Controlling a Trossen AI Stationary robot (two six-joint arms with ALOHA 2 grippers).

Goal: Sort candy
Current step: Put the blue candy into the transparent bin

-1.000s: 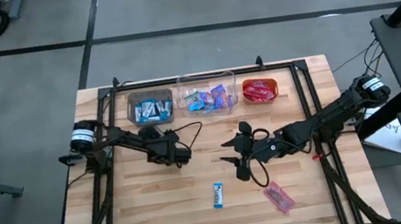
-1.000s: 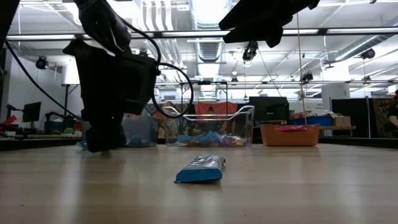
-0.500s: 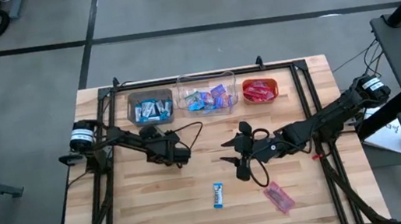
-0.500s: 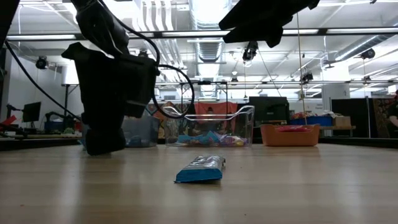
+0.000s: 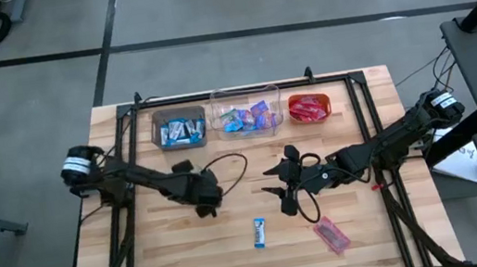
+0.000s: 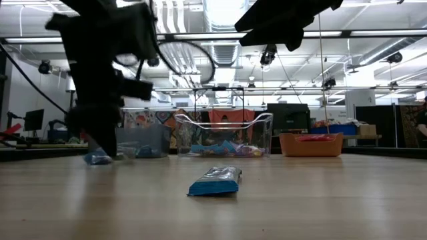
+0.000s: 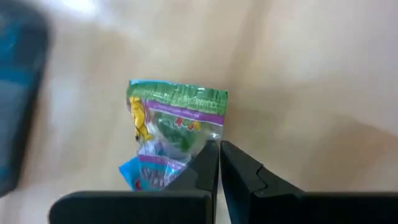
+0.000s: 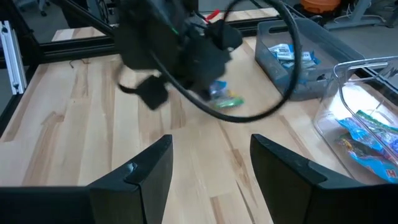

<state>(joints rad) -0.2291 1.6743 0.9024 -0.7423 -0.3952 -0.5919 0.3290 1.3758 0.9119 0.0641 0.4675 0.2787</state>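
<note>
— Between your left gripper's [image 7: 219, 163] fingers, what do you log?
— Item one: a multicolour candy [image 7: 174, 127], green, purple and blue wrapper, pinched by its edge in jaws closed tight together. From above, your left gripper [image 5: 209, 205] sits left of table centre, over bare wood.

— And your right gripper?
— Item two: right gripper [image 5: 277, 191], near table centre, fingers spread apart, holding nothing. Its wrist view shows both fingers [image 8: 144, 172] wide over the planks.

— Loose stock on your table [image 5: 191, 262]?
— Item three: one blue-and-white candy [image 5: 259, 233], lying flat just in front of both grippers. Item four: one pink-red candy [image 5: 331, 235], near the right gripper, toward the front edge.

— Bins along the far side?
— Item five: grey bin [image 5: 180, 129] with blue-and-white sweets; clear bin [image 5: 247, 113] with multicolour ones; orange bin [image 5: 309, 108] with red ones, side by side.
</note>
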